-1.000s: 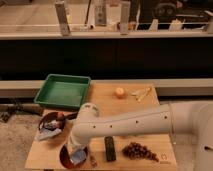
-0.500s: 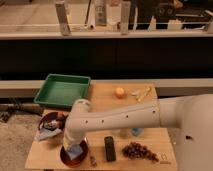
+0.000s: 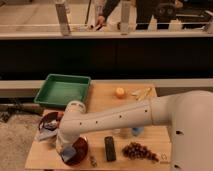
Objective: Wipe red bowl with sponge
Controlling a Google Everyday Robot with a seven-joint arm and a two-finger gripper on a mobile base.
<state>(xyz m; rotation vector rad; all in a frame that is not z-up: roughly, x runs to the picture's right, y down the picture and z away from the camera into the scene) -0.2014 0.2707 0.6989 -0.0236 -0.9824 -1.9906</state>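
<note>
The red bowl (image 3: 80, 149) sits on the wooden table (image 3: 102, 107) near its front left edge. My white arm reaches across from the right, and my gripper (image 3: 65, 150) is down in the bowl on its left side. A blue sponge (image 3: 68, 153) shows at the gripper's tip, pressed against the bowl's inside. The arm covers the bowl's upper left part.
A green tray (image 3: 63, 90) stands at the back left. A dark bowl with blue cloth (image 3: 49, 124) is left of the arm. An orange (image 3: 120, 92), a black remote-like bar (image 3: 109, 148), a bunch of grapes (image 3: 140, 150) and a small blue item (image 3: 137, 131) lie on the table.
My arm has swung left and forward, bringing the gripper over the red bowl's left side with the sponge.
</note>
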